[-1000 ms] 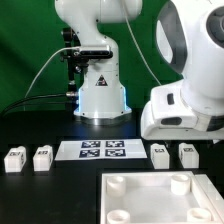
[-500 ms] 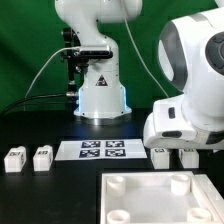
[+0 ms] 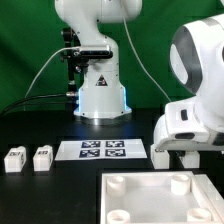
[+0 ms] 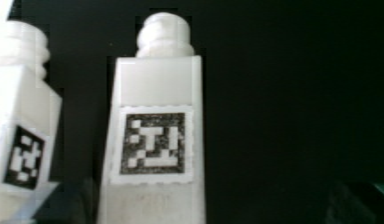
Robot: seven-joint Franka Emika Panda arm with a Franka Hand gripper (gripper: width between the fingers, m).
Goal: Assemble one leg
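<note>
The leg (image 4: 157, 130) lies flat on the black table (image 3: 60, 195) with its tag facing up. It sits to the exterior view's right of the marker board (image 3: 103, 150), beneath the arm's white hand (image 3: 195, 125), which hides most of it in that view. In the wrist view it fills the middle of the picture. A second leg (image 4: 20, 110) lies just beside it, and only a narrow dark gap separates the two.

Dim grey shapes at the edges of the wrist view, one on each side of the leg, appear to be the fingers (image 4: 47, 205). They are spread apart and grip nothing.

Two spare legs (image 3: 14, 159) (image 3: 42, 157) rest to the exterior view's left of the marker board. The slab (image 3: 150, 200) lies nearer the camera.

The leg is judged to be light, rigid moulded plastic. It will not bend or crush, but its smooth faces may slip under a loose pinch. The best hold is probably across the two flat long sides at mid-body, away from the narrow rounded tip, where there is little flat surface for the fingers. One finger must enter the gap beside the second leg, so the descent needs to be centred or it will knock that leg.
</note>
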